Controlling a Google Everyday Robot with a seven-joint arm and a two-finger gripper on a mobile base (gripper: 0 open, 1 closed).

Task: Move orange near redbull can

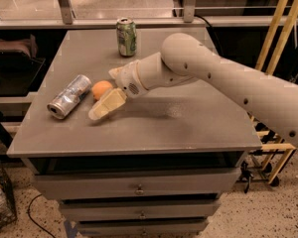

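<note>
Redbull can (69, 96) lies left on table (188, 128); orange (101, 88) just right; gripper (106, 102) beside orange, front-right; upright can (126, 36) behind.

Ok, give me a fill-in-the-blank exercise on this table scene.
1. The redbull can lies on its ____.
2. Between the redbull can and the gripper sits the ____.
3. The green can near the far edge of the table stands ____.
Missing words: side; orange; upright.
</note>
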